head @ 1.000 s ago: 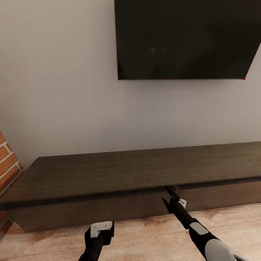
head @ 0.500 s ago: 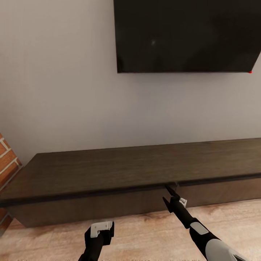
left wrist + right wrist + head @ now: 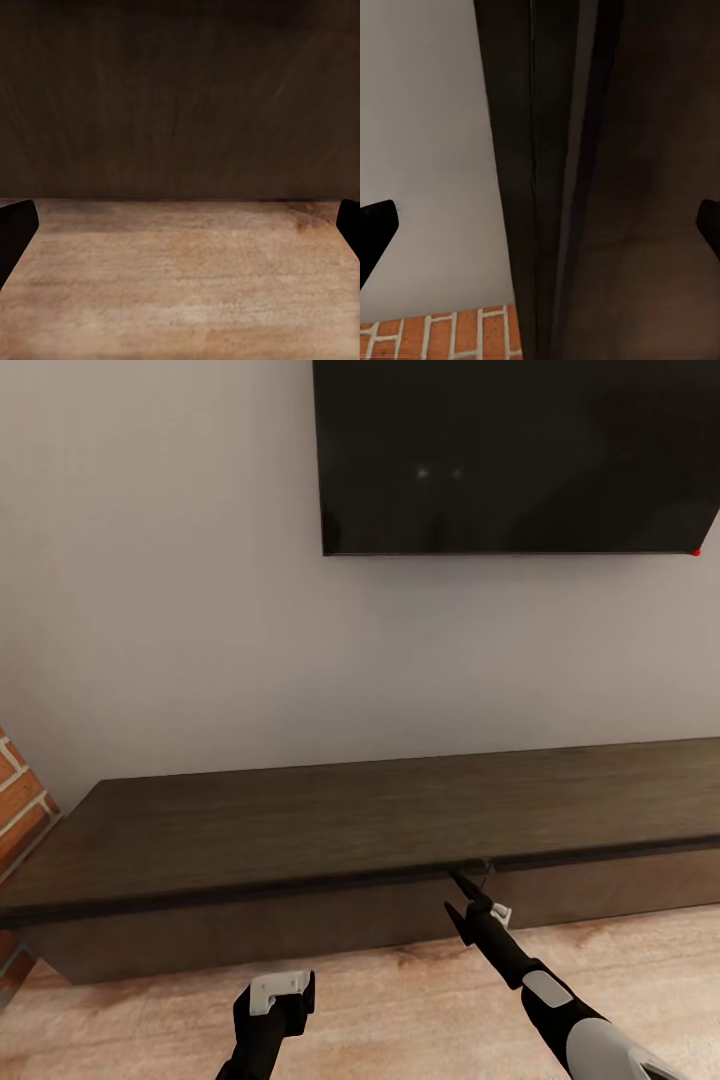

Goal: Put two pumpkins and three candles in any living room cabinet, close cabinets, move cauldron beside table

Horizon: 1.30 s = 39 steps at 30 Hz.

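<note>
- A pale grey wall (image 3: 180,610) and a wall-mounted black flat-screen TV (image 3: 510,455) stood above the scene, with a strip of red brick (image 3: 20,800) at the far left.
- The long, low, dark brown wooden cabinet (image 3: 300,840) ran along the wall on the light wood-plank floor (image 3: 400,1000), its flat fronts looking shut as far as the head view showed; no pumpkins, candles or cauldron were in the pictures.
- The right gripper (image 3: 470,895) was raised to the lip under the cabinet's top edge, near a seam between two fronts, its fingers spread wide with nothing between them.
- The left gripper (image 3: 280,992) hung low over the floor just before the cabinet's base, likewise spread wide and empty.
- The step in hand appeared to be opening a drawer front to make room for the goods; the next move would likely call for hooking a right fingertip behind that edge and drawing straight back.
</note>
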Available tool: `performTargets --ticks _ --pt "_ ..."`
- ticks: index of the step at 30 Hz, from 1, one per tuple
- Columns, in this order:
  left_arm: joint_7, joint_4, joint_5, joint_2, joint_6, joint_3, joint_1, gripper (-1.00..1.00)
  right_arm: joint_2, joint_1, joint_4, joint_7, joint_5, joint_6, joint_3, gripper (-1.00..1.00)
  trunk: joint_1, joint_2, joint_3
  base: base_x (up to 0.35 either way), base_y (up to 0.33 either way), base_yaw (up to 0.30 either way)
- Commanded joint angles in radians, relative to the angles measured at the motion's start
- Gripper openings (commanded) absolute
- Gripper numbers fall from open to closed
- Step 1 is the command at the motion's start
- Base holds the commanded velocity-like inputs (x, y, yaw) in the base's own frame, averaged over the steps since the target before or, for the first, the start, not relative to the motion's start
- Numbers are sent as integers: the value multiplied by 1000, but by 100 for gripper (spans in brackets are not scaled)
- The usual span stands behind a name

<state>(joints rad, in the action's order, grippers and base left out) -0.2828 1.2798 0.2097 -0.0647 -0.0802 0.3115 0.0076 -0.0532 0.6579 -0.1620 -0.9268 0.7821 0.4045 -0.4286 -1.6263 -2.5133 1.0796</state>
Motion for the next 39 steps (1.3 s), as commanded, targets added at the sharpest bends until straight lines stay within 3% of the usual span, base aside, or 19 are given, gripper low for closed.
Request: performTargets --ticks 1,10,16,23,29,31,39 --pt "-6 2 7 0 -4 1 0 100 -1 0 1 -6 8 8 2 100 0 0 1 0 0 0" --pt "-6 1 7 0 -4 1 0 100 -15 0 1 -53 6 8 9 100 0 0 1 0 0 0" --pt "-6 1 7 0 -4 1 0 100 -17 0 0 -70 6 8 26 100 -3 -2 24 0 0 0" --pt "-6 15 7 0 -1 3 7 100 -18 1 -1 -80 6 8 30 100 -3 -2 24 0 0 0" --pt "-5 86 7 3 49 2 85 100 -19 1 -2 -81 6 8 31 100 -3 -2 24 0 0 0" --pt "-4 123 7 15 73 2 117 100 -20 1 -2 -81 6 8 31 100 -3 -2 24 0 0 0" --pt "-4 155 7 33 94 3 142 100 -24 1 -2 -99 6 8 31 100 -4 -3 39 0 0 0"
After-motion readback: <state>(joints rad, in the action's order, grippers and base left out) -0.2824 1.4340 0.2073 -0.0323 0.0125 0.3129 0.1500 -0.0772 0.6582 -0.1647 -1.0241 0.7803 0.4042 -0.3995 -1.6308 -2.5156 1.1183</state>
